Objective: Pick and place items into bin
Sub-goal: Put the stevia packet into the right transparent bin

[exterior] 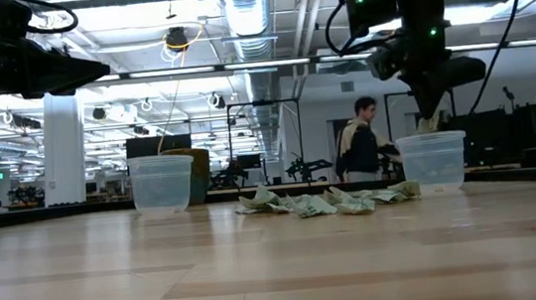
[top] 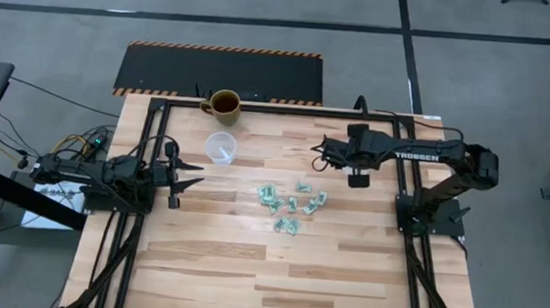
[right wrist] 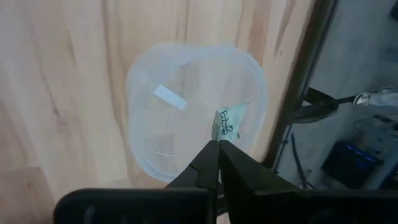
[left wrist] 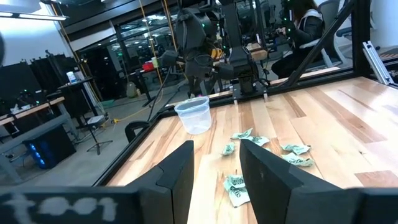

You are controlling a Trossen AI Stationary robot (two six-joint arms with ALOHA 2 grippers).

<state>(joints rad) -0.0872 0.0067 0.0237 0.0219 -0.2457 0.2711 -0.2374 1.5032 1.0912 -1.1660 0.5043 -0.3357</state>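
One big wooden surface (top: pixel 247 260) carries everything. The left arm is held high at its left edge, and its claw (top: pixel 195 175) is released, with a clear gap between the fingers (left wrist: pixel 180 171). It points across at the loose pile and touches nothing. The right arm reaches in from the right side, and its claw (right wrist: pixel 217 144) is clenched on one wrapped piece (right wrist: pixel 229 121), right over the mouth of a clear cup (right wrist: pixel 193 112). From the low view that claw (exterior: pixel 430 103) hangs just above the cup's rim. A second clear cup (top: pixel 220 148) stands well apart toward the left, with a brown mug (top: pixel 223 103) behind it. The other green-and-white wrapped pieces (top: pixel 289 202) lie bunched mid-surface between the two cups.
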